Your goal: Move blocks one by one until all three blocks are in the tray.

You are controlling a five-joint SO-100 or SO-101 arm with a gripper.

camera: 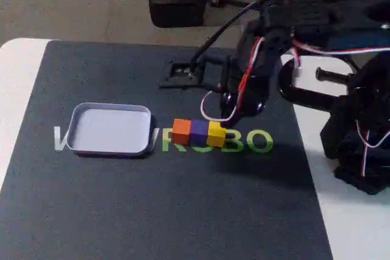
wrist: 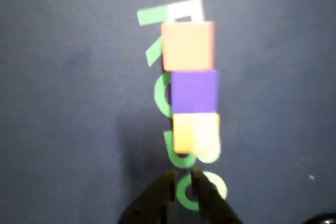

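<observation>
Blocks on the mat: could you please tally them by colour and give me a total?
Orange block: 1
Purple block: 1
Yellow block: 1
Total: 3, in a touching row beside the tray, none inside it.

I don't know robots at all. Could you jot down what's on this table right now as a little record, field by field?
surface: dark mat with green lettering
tray: pale tray, left in the fixed view, nothing in it
blocks: orange block, purple block, yellow block, touching in a row, right of the tray
blocks in tray: none of three
gripper: gripper nearly closed, holding nothing, just short of the yellow block in the wrist view
arm: black arm behind the row
</observation>
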